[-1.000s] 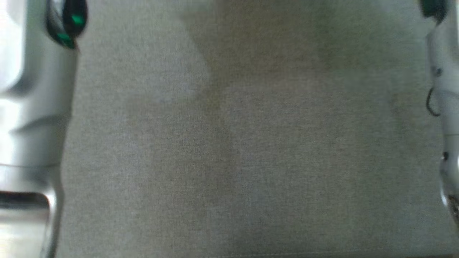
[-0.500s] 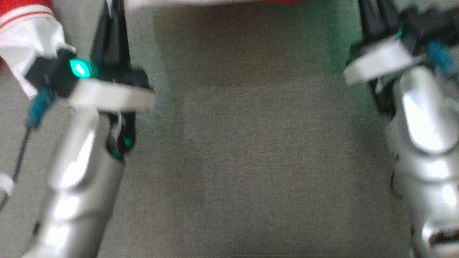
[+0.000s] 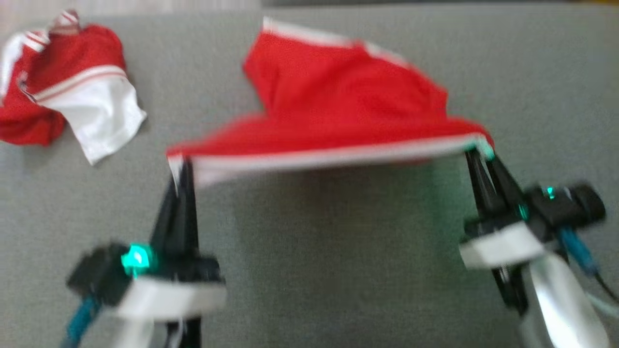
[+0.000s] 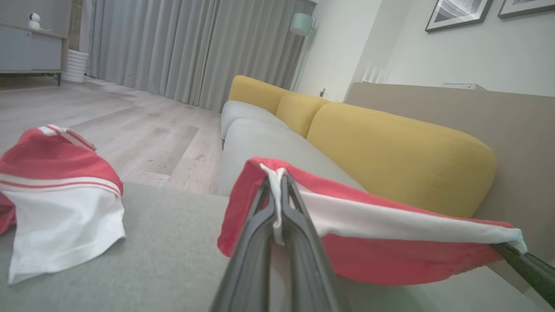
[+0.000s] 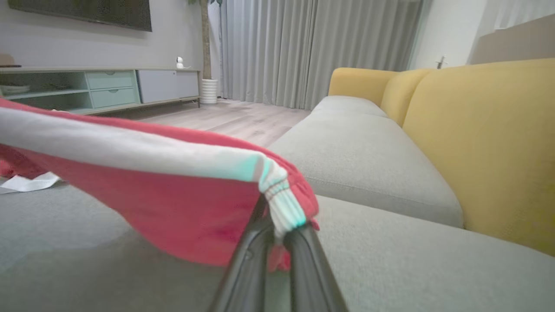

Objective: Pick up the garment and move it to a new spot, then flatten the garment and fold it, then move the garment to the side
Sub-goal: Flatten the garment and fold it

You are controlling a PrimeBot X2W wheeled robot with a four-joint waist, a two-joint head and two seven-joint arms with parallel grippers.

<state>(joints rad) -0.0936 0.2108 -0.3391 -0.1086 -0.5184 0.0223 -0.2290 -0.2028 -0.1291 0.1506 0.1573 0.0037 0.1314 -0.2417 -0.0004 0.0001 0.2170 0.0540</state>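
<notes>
"Garment, red with a white band: where did we find it?"

"Over the grey table top, the largest surface before us, with a sofa with yellow back cushions beyond it. We saw the garment raised off that table top and stretched by its white band between the two grippers; the head view was blurred, so we could not tell whether its far edge touched the table top."

"And the smaller items?"

"A second red-and-white garment lay crumpled on the table top, well apart to the left. The left gripper had its jaws pinched on the band's left corner; the right gripper had its jaws pinched on the right corner. We noted both pairs of dark fingers pressed narrow, cloth between them."
</notes>
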